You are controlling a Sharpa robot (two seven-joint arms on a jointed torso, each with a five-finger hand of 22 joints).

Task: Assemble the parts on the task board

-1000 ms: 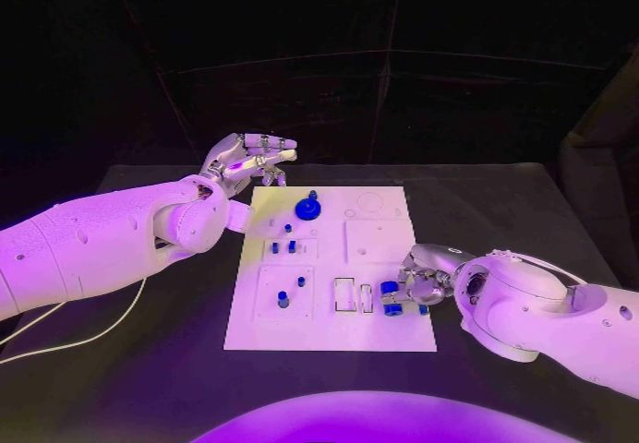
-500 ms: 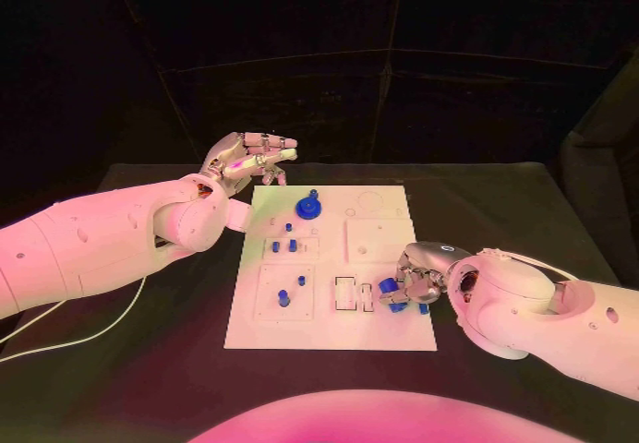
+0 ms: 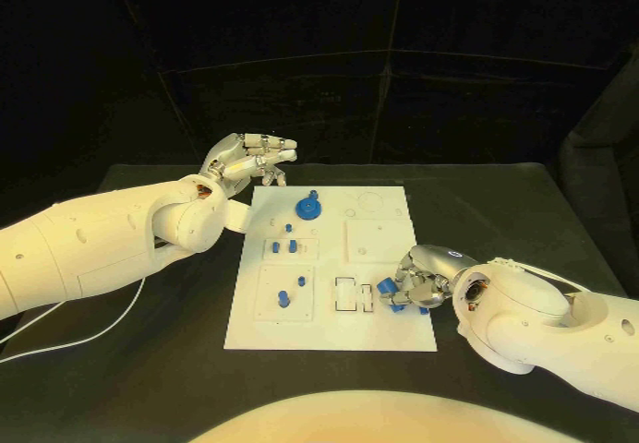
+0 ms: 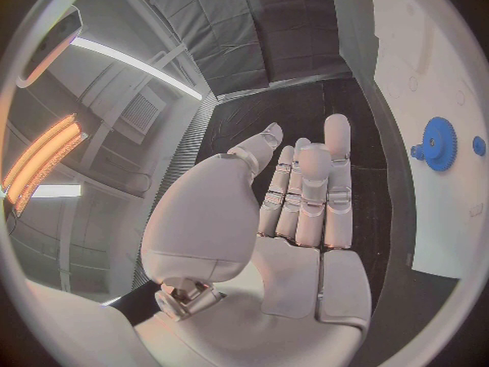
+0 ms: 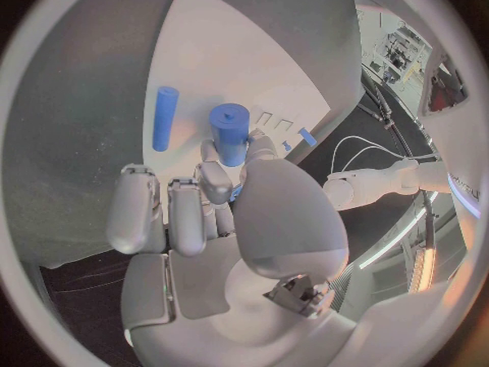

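We see the right hand (image 3: pixel 424 281) pinching a blue cylinder (image 5: pixel 231 132) at the task board's (image 3: pixel 379 337) 4 o'clock edge (on its side). Left hand (image 3: pixel 247 159) at 11 o'clock, fingers loosely apart, holding nothing.

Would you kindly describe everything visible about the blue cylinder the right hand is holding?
The blue cylinder is a short, stout, matte blue piece, plastic by its look, with a flat round end and a smooth side. The right hand pinches it between thumb and a finger, holding it on its side over the task board near the board's right edge. A slimmer blue rod lies flat on the board beside it, apart. Whether the cylinder's lower end touches the board cannot be told.
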